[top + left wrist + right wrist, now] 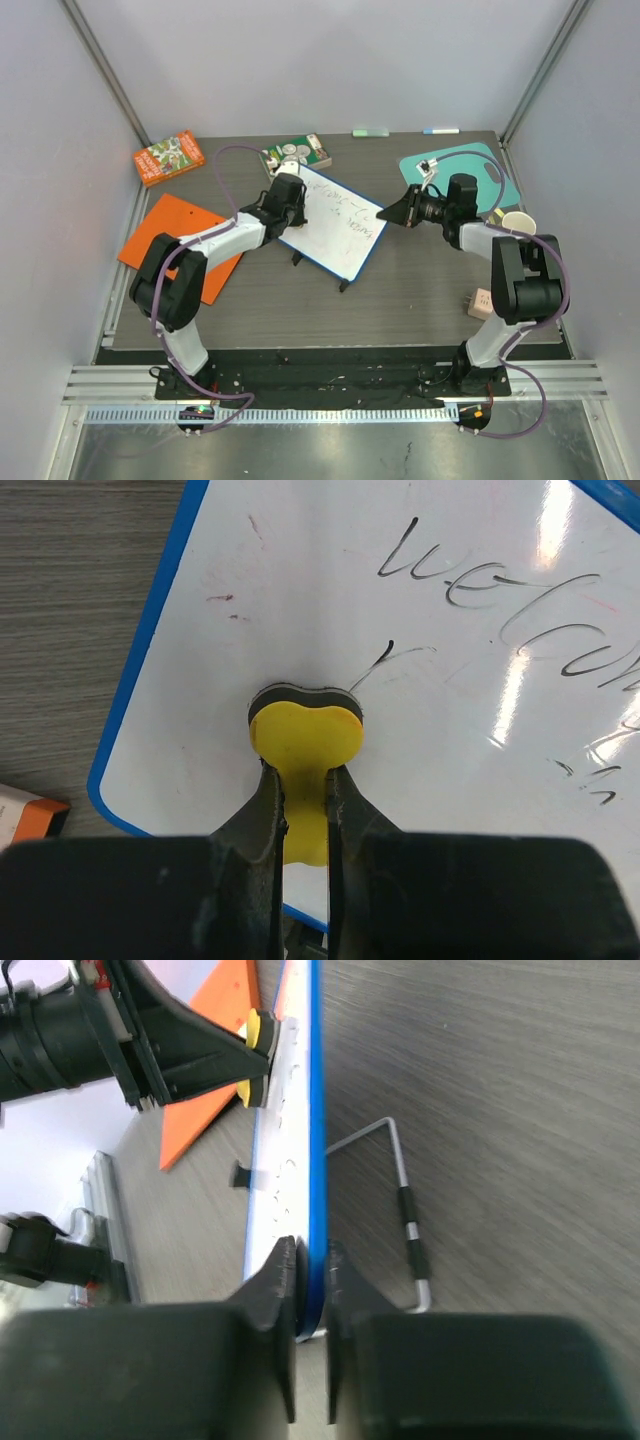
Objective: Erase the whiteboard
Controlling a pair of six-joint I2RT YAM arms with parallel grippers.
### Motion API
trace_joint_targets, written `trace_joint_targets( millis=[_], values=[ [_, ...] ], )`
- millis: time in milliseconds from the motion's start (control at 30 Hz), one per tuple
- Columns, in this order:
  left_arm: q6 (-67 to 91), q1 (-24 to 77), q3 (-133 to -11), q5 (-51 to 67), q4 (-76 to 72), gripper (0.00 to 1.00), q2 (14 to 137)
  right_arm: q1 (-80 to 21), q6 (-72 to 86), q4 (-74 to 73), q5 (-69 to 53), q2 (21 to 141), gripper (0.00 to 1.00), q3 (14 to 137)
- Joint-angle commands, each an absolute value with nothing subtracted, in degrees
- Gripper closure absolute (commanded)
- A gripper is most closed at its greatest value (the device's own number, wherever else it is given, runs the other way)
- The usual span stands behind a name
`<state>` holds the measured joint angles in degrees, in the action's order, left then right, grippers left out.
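The whiteboard (340, 235), blue-framed with dark handwriting, stands tilted on its black feet at mid table. My left gripper (287, 192) is shut on a yellow eraser (305, 735) with a dark pad, pressed against the board's left part (450, 680), just beside a stroke of writing. The left gripper's jaws (305, 780) pinch the eraser's narrow stem. My right gripper (388, 214) is shut on the board's blue right edge (316, 1110); its fingers (312, 1250) sit on either side of the frame. The eraser also shows in the right wrist view (253, 1028).
A flat orange board (170, 240) lies left under the left arm. An orange book (168, 157) and a green box (297, 153) lie at the back. A teal cutting board (470, 170) and a cup (518, 222) are right. The board's wire stand (405, 1210) is behind it.
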<state>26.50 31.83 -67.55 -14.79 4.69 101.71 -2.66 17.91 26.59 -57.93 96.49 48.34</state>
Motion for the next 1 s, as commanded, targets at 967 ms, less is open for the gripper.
trace_joint_targets(
  millis=[967],
  values=[
    [24.5, 31.6, -64.5, -15.1, 2.6, 1.0, 91.2, -1.1, 5.6, 4.6, -60.6, 86.7, 0.99, 55.2]
  ],
)
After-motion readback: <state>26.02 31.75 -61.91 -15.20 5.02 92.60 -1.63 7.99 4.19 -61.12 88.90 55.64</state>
